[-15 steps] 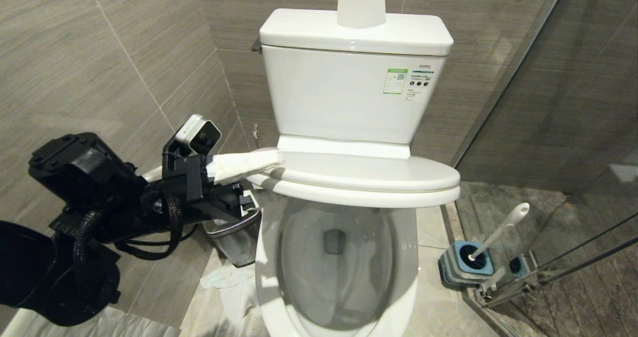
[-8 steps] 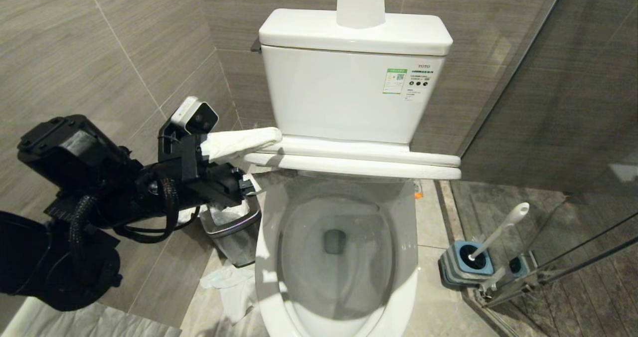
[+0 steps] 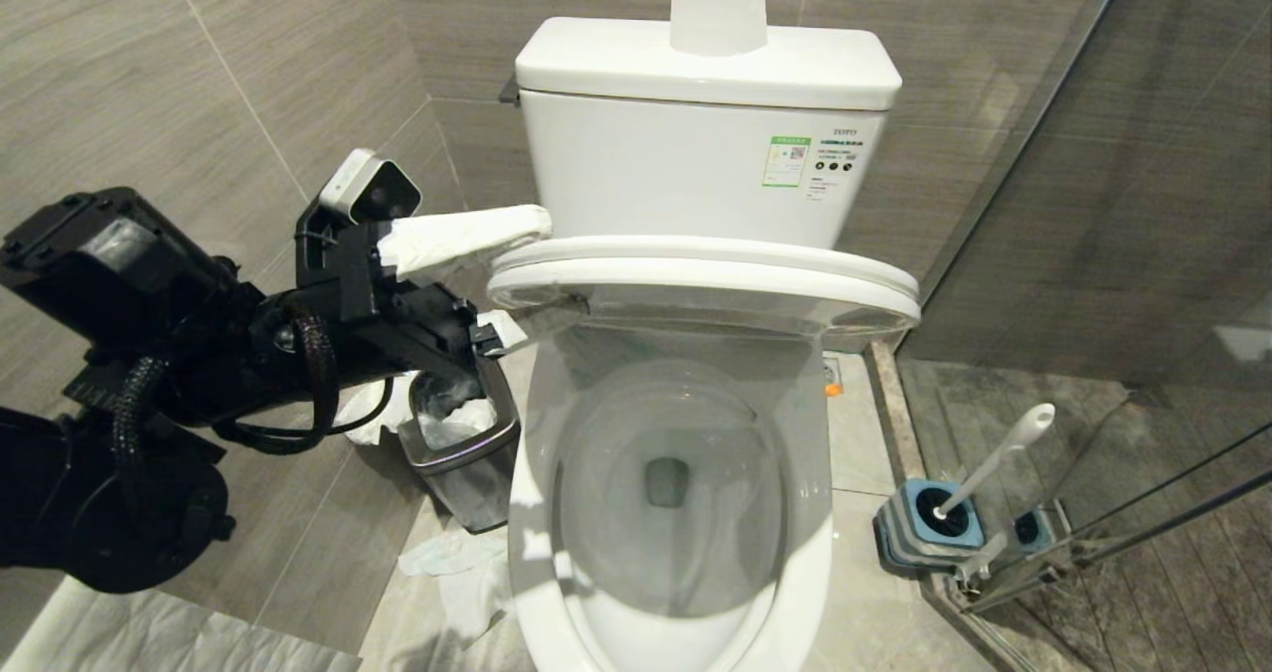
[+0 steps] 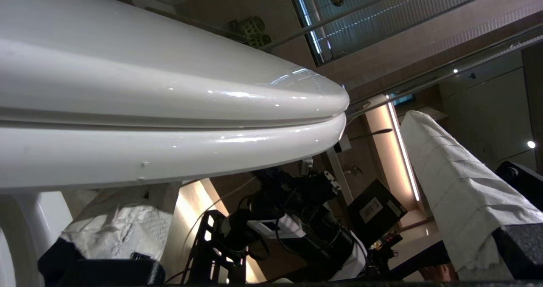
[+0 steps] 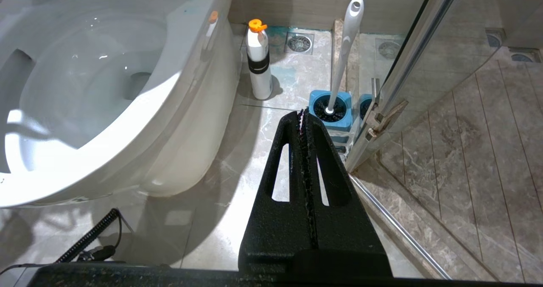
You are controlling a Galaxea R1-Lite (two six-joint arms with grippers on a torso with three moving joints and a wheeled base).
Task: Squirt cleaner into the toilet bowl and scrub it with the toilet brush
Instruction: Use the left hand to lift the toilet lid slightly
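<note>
Left gripper (image 3: 497, 279): jaws wide apart, paper-wrapped fingers (image 3: 467, 238) straddling the left edge of the half-raised seat and lid (image 3: 696, 279).
Right gripper (image 5: 302, 113): jaws pressed together, empty, above the floor.
Toilet bowl (image 3: 527, 513): uncovered.
Cleaner (image 5: 259, 62): upright on the floor beside the bowl.
Toilet brush (image 3: 1004, 453): standing in its blue holder (image 3: 899, 523).
</note>
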